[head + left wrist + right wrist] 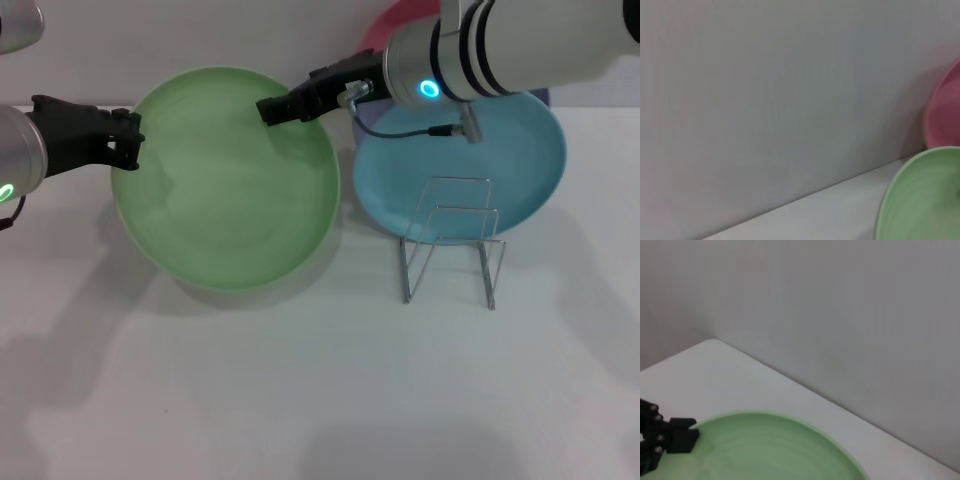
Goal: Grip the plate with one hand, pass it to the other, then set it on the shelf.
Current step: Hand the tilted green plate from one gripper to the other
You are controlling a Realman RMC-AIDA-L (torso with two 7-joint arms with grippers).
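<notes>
The left tool (128,140) pinches the plate (228,180) at its rim. The right tool (275,108) is open at the opposite rim, beside the rack (450,240).

The green plate (228,190) looks like smooth plastic with a soft sheen. The rack (450,240) is thin, shiny metal wire. The table (300,390) is matt white.

I see a bare lab-style test bench: a plain white worktop (300,400) against a blank grey wall (765,100).
</notes>
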